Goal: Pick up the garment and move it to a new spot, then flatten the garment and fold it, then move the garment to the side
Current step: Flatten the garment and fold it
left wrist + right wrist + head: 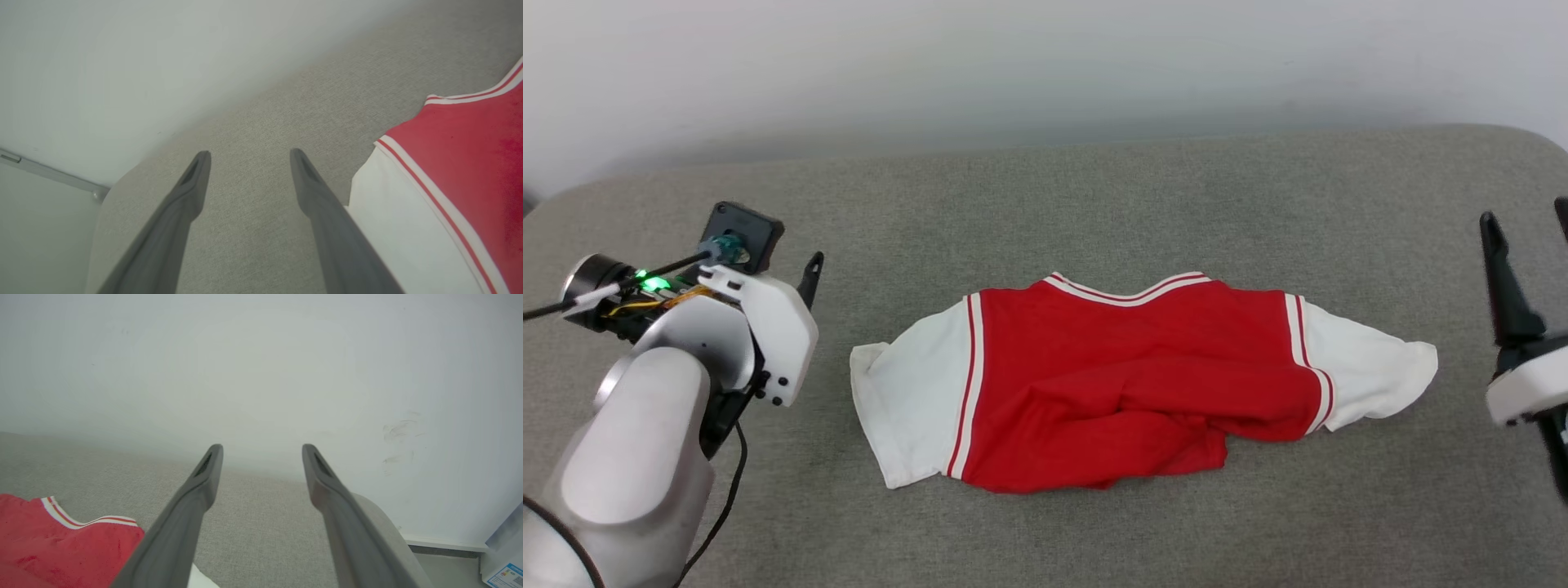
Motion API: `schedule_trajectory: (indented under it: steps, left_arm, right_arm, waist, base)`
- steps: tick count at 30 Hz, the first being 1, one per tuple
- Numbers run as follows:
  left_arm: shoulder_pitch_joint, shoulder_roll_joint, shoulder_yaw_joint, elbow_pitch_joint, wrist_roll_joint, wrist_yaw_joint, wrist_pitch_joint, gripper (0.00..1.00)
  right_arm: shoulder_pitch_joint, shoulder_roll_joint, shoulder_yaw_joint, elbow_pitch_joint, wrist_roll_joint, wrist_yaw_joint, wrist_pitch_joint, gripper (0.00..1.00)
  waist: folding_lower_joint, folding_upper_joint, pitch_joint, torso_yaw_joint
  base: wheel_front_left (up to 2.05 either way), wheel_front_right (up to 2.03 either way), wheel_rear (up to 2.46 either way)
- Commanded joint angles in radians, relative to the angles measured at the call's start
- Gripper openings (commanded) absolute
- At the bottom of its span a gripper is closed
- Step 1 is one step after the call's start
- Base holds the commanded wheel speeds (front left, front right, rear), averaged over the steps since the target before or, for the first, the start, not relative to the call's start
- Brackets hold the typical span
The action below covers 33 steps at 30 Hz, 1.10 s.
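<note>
Garment (1127,392): middle of bench (1094,204), collar far side, hem bunched (sleeves spread). Left gripper (249,155), right gripper (263,449): fingers wide apart, empty, flanking. Step: probably flattening. Next: left gripper to left sleeve, drawing smooth.

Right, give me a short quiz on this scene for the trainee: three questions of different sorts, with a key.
1. Multiple choice: the garment lies on the grey padded surface with its collar toward: A) the far wall; B) the robot; C) the robot's left.
2. Fill in: the left gripper and the right gripper both stand ____, holding nothing.
3. True or false: the garment hangs from the right gripper.
Key: 1 A. 2 open. 3 false; it lies on the surface, its lower edge rumpled.
</note>
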Motion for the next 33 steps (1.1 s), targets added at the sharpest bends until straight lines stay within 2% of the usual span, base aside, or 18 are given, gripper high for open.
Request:
schedule_trajectory:
  steps: [1,5,9,13,17,26,32,33]
  left_arm:
    - [-0.025,0.026,-0.045,0.000,-0.036,0.001,0.037,1.00]
    - [-0.115,0.107,-0.229,-0.020,-0.200,0.000,0.201,1.00]
    - [-0.214,0.196,-0.398,-0.056,-0.343,0.000,0.365,1.00]
    - [-0.313,0.261,-0.540,-0.087,-0.456,0.000,0.503,1.00]
    - [-0.395,0.293,-0.661,-0.097,-0.554,0.000,0.622,1.00]
    - [-0.496,0.336,-0.844,-0.073,-0.657,0.000,0.718,1.00]
    - [-0.490,0.334,-0.903,-0.030,-0.707,0.000,0.673,1.00]
    - [-0.486,0.335,-0.913,-0.023,-0.710,0.000,0.666,0.26]
  right_arm:
    - [0.046,0.032,-0.029,-0.041,-0.032,-0.001,-0.002,1.00]
    - [0.159,0.136,-0.099,-0.186,-0.127,-0.001,0.012,1.00]
    - [0.215,0.194,-0.117,-0.289,-0.180,-0.001,0.055,1.00]
    - [0.225,0.218,-0.113,-0.347,-0.192,-0.001,0.089,1.00]
    - [0.200,0.224,-0.105,-0.372,-0.189,-0.001,0.103,1.00]
    - [0.147,0.212,-0.066,-0.353,-0.179,-0.001,0.094,1.00]
    - [0.123,0.203,-0.047,-0.317,-0.180,-0.001,0.079,1.00]
    - [0.119,0.196,-0.046,-0.308,-0.182,-0.001,0.077,1.00]
  waist:
    - [0.0000,0.0000,0.013,-0.010]
    - [0.0000,0.0000,0.042,-0.026]
    - [0.0000,0.0000,0.076,-0.045]
    - [0.0000,0.0000,0.116,-0.063]
    - [0.0000,0.0000,0.155,-0.080]
    - [0.0000,0.0000,0.238,-0.117]
    - [0.0000,0.0000,0.267,-0.123]
    - [0.0000,0.0000,0.267,-0.121]
  base:
    - [0.00,0.00,0.00]
    - [0.00,0.00,0.00]
    - [0.00,0.00,0.00]
    - [0.00,0.00,0.00]
    - [0.00,0.00,0.00]
    - [0.00,0.00,0.00]
    - [0.00,0.00,0.00]
    - [0.00,0.00,0.00]
